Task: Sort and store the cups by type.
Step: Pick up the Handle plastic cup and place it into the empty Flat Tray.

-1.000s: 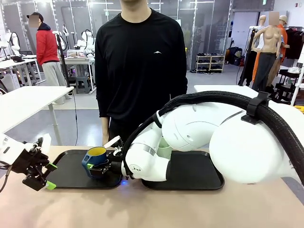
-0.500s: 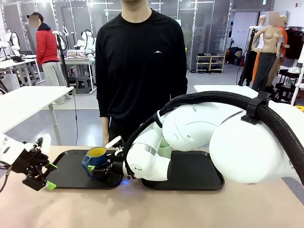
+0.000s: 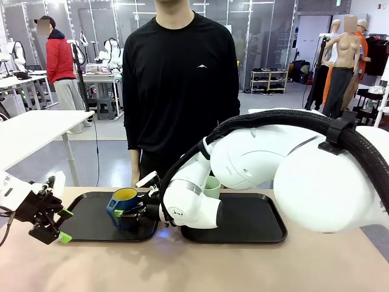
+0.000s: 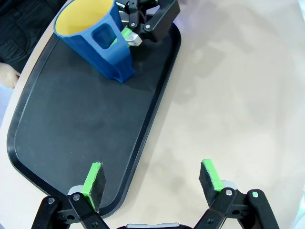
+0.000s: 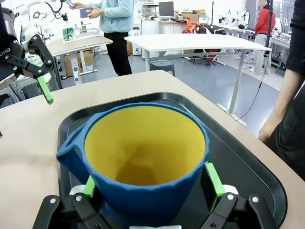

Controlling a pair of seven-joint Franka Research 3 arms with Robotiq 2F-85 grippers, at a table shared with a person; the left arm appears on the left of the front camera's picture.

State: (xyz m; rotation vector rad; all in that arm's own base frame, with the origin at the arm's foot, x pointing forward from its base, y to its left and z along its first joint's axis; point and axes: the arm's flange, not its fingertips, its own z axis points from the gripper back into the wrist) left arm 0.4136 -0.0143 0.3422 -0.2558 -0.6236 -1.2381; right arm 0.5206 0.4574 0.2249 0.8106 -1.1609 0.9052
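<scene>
I see the right gripper [image 3: 129, 213] reaching across to the left black plastic tray [image 3: 91, 214], its jaws spread wide either side of the dark blue handled mug with the yellow inside [image 3: 123, 204]. From the right wrist camera the green pads [image 5: 213, 179] flank the mug's wall; I cannot tell whether they touch it. The mug stands on the tray, toward its 3 o'clock end.

The tall pale mint-green plastic tumbler [image 3: 211, 186] stands on the right black tray [image 3: 255, 228], partly behind the arm.

My left gripper [image 3: 53, 224] hangs wide open and empty by the left tray's 9 o'clock edge, bare beige tabletop [image 4: 228, 105] beside it.

A person in a black top [image 3: 182, 85] stands at 12 o'clock.
</scene>
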